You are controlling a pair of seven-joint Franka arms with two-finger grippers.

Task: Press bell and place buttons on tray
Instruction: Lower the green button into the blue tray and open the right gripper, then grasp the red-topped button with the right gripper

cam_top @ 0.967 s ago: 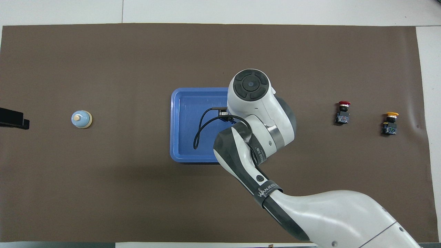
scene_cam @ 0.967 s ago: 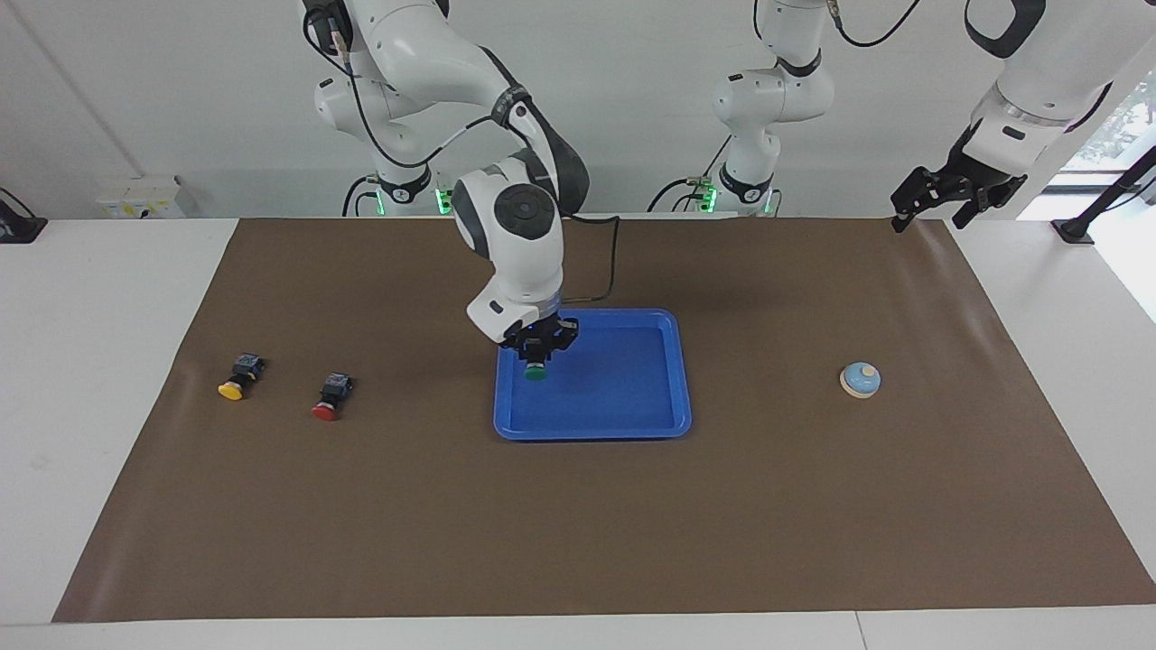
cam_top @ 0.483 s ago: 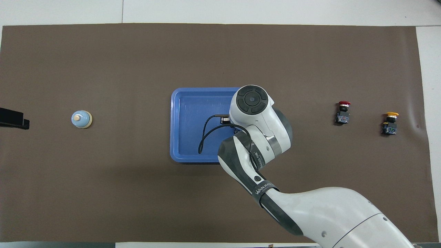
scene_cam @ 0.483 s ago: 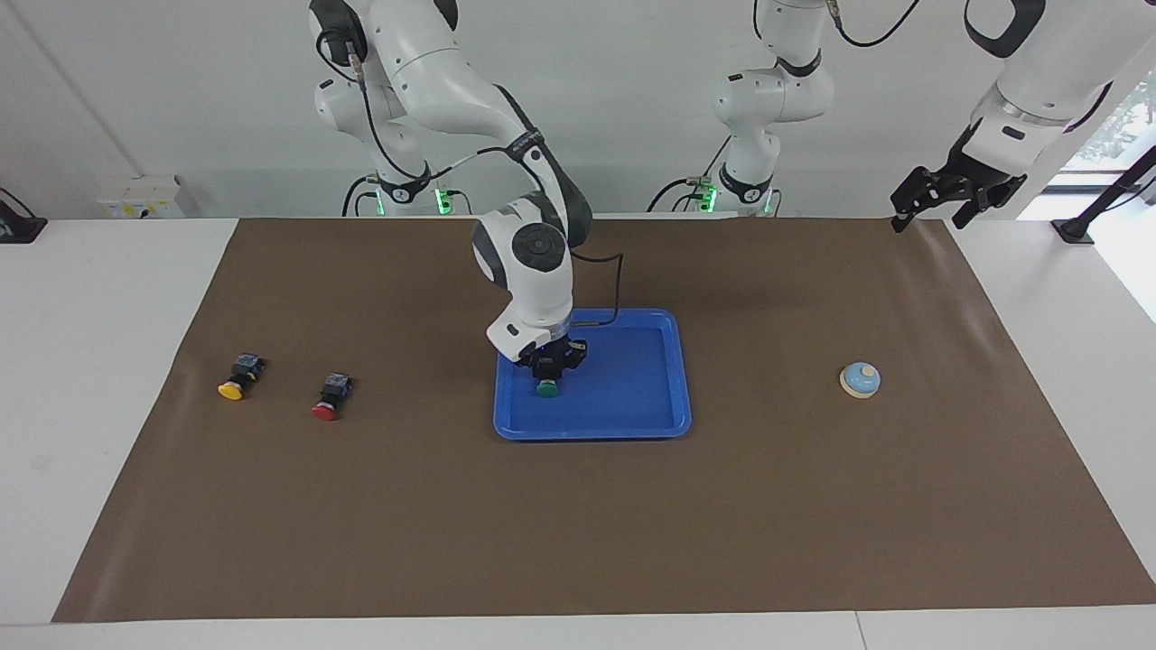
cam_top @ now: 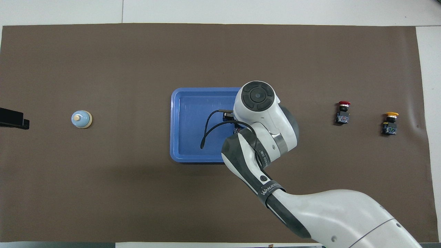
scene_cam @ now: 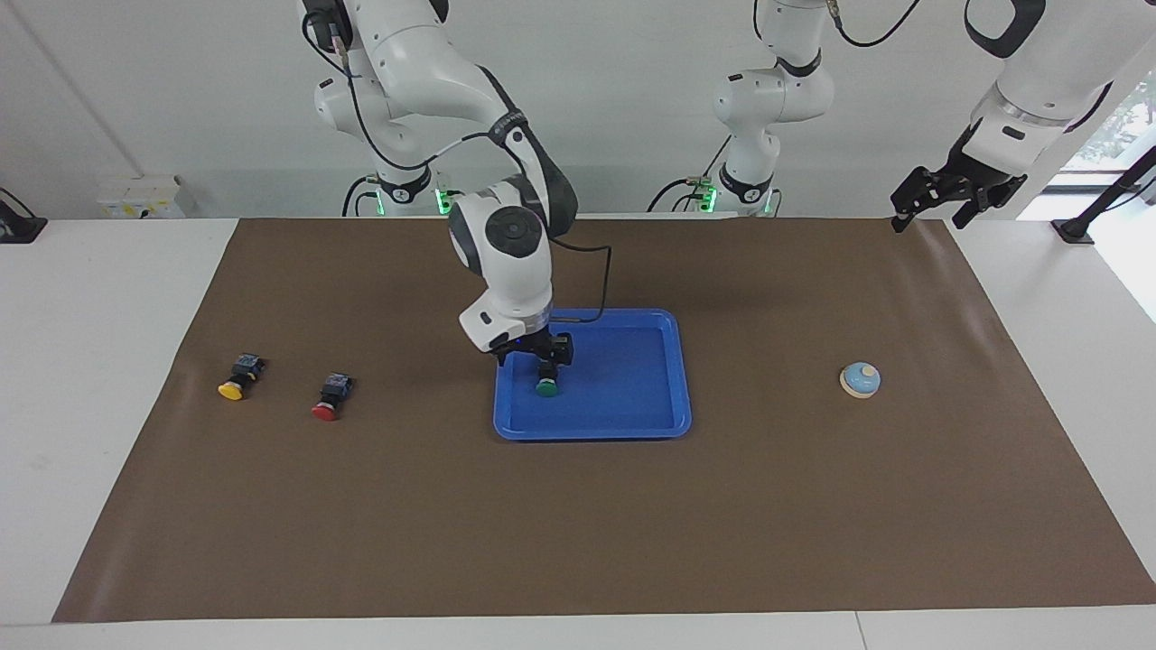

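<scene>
Blue plastic, shallow and rectangular with a raised rim, the tray (scene_cam: 632, 420) lies at the middle of the brown-covered surface (scene_cam: 578, 524). A green-capped push-button switch with a black body (scene_cam: 545, 386) lies in it, close to the tray edge at the right arm's end. The right claw (scene_cam: 533, 352) hangs just above that switch; its fingers look spread and off the button, so I judge the piece released, though the overhead view hides the claw under the wrist.

Two more switches wait on the surface toward the right arm's end: the red-capped black switch (scene_cam: 330, 396) and, closer to the mat's short edge, the yellow-capped black switch (scene_cam: 237, 377). Both lie on their sides with caps pointing away from the robots. They look like small, light, rigid plastic parts, unlikely to be fragile. The rounded caps seem smooth and apt to slip, so the squarer black body is probably the better place to pinch, across its flat sides. Being light, one may roll or skid if nudged before the fingers close.

The small light-blue dome bell with a cream rim and knob (scene_cam: 861, 380) sits toward the left arm's end, well apart from the tray; a straight downward tap on the knob should suit it. The left claw (scene_cam: 948, 194) waits open above the middle of the mat's short edge at that end.
</scene>
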